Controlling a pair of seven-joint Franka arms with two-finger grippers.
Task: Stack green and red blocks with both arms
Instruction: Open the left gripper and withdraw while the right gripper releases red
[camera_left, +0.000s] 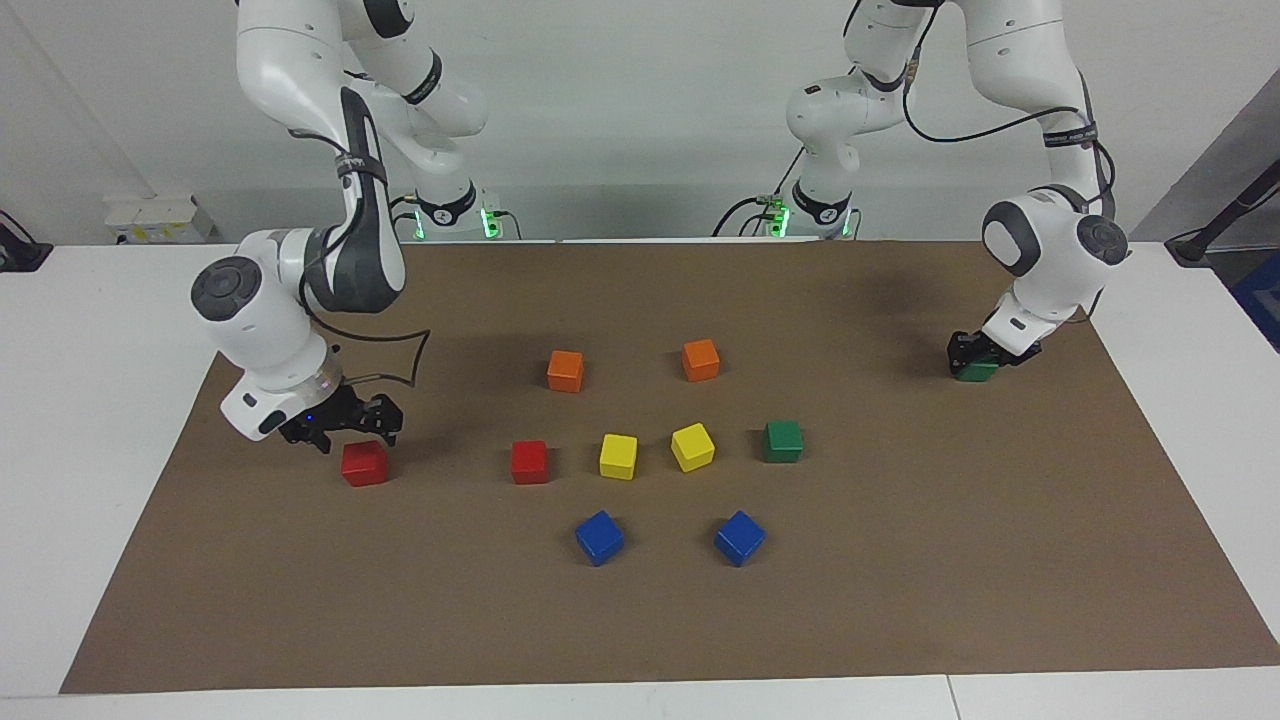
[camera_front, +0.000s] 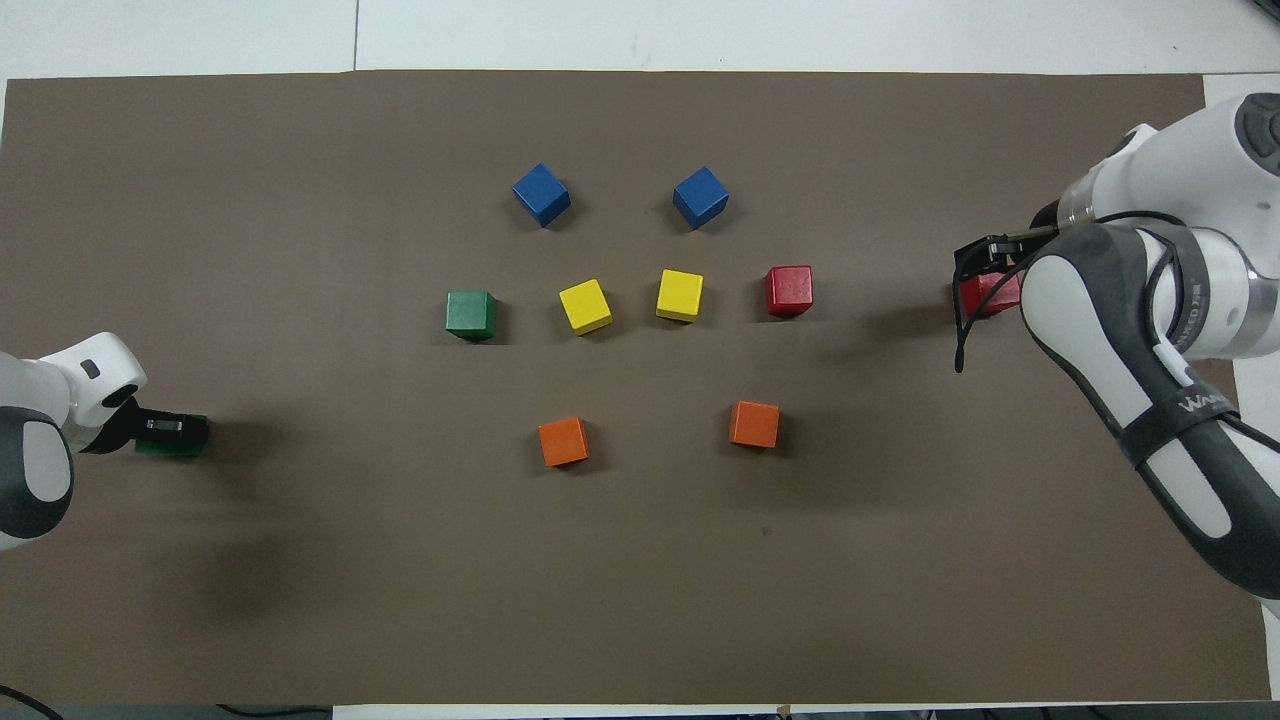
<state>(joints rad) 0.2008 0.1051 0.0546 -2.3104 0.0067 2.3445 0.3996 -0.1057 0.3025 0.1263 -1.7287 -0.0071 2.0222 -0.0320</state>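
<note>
Two grippers are sitting at opposite ends of the mat. In the facing view, the right gripper (camera_left: 352, 432) is hanging with its fingers spread wide, and the released red block (camera_left: 364, 463) is lying just below its fingertips, apart from them; the second red block (camera_left: 529, 461) is resting well off toward the table's middle. The left gripper (camera_left: 978, 357) is clamping a green block (camera_left: 976, 371) low at the mat (contact with the mat is unclear). In the overhead view, the loose green block (camera_front: 470, 313) is lying well apart from the left gripper (camera_front: 170, 431), toward the middle, so that arm is probably facing the longer trip.
</note>
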